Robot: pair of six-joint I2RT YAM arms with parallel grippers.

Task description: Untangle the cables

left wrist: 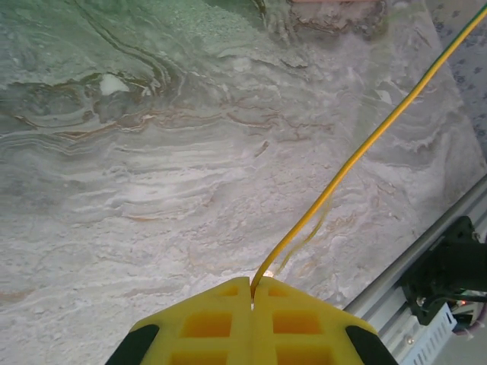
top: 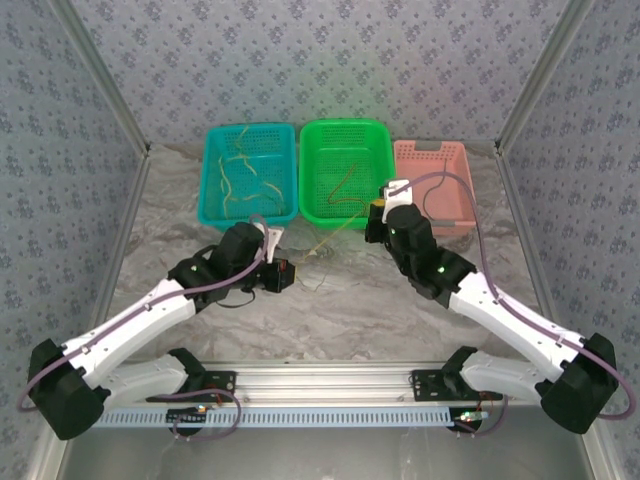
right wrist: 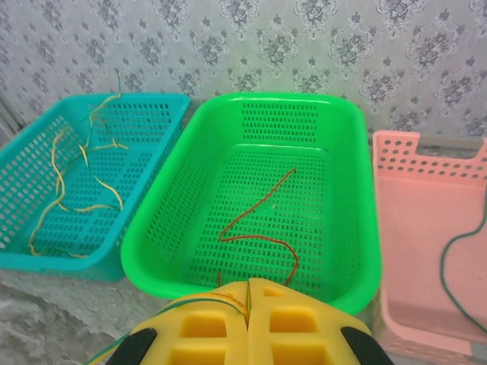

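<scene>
Top external view, read from the left: the teal basket (top: 208, 180) at the far edge of the table (top: 330, 310) holds several loose yellow wires (top: 240, 180), well clear of both arms. Just in front of its near right corner sits the left gripper (top: 290, 265), and the left wrist view shows its fingers pressed together on the end of the yellow cable (left wrist: 358, 152), which leaves the fingertips and climbs away up and to the right. That cable is the relation that matters: it runs as one nearly straight line above the table, with its long axis slanting from near-left to far-right, from the left gripper to the right gripper (top: 375, 215). Each arm holds one end, so neither is nearer. Behind the span stands the green basket (top: 345, 124), with a single red-brown wire (top: 345, 190) curled on its floor. The cable's far end passes close to that basket's near rim, which I judge to be the one thing a pull could snag on. The right gripper hangs at the near right corner of the green basket, and the right wrist view shows its fingers clamped shut on the same cable, which trails off to the lower left. Furthest right, the pink basket (top: 450, 150) holds a green wire (right wrist: 456, 258).
</scene>
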